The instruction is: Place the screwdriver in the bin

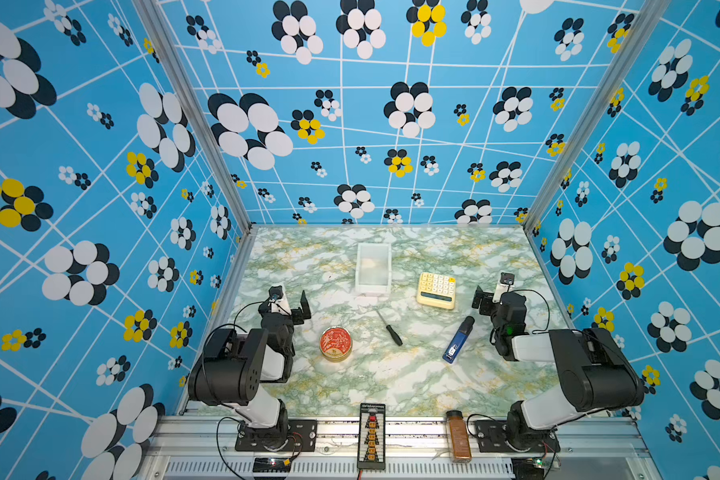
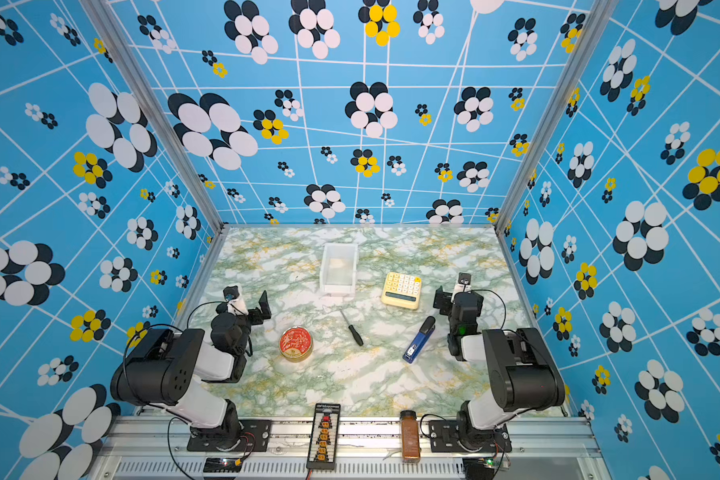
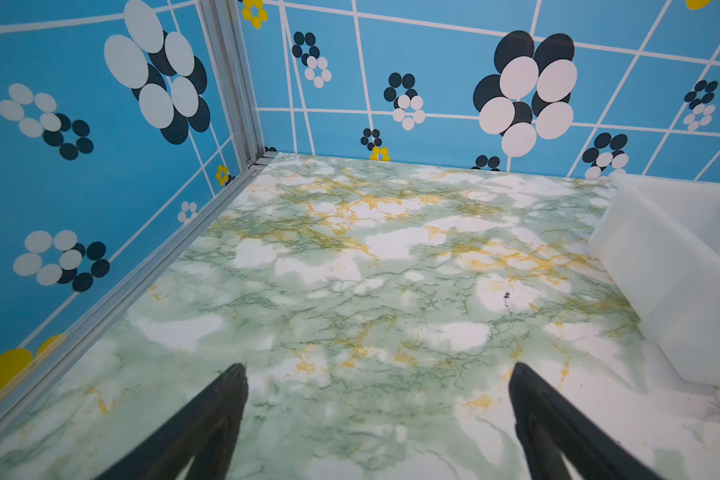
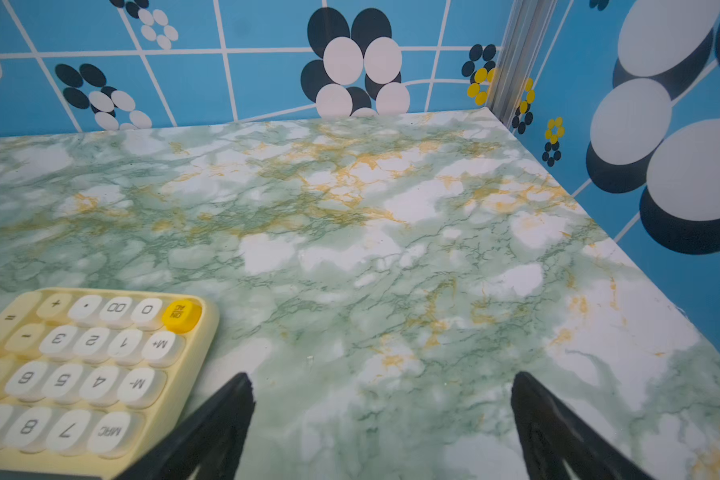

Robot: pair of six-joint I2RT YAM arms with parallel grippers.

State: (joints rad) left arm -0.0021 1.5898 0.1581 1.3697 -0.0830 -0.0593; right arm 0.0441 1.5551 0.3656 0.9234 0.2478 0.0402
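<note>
The screwdriver (image 1: 389, 328) (image 2: 352, 328), with its black handle and thin grey shaft, lies flat on the marble tabletop near the middle in both top views. Behind it stands the bin (image 1: 373, 289) (image 2: 338, 287), a white translucent tray; its wall also shows in the left wrist view (image 3: 674, 266). My left gripper (image 1: 292, 299) (image 3: 378, 368) hovers open at the left, apart from the screwdriver, nothing between its fingers. My right gripper (image 1: 492, 291) (image 4: 382, 376) is open at the right, beside the calculator, also holding nothing. The screwdriver is out of both wrist views.
A pale yellow calculator (image 1: 436, 290) (image 4: 80, 365) lies right of the bin. A round red tin (image 1: 335, 344) sits left of the screwdriver, a blue-and-black gadget (image 1: 458, 340) to its right. A brown bottle (image 1: 458, 436) and a black connector strip (image 1: 371, 436) rest on the front rail.
</note>
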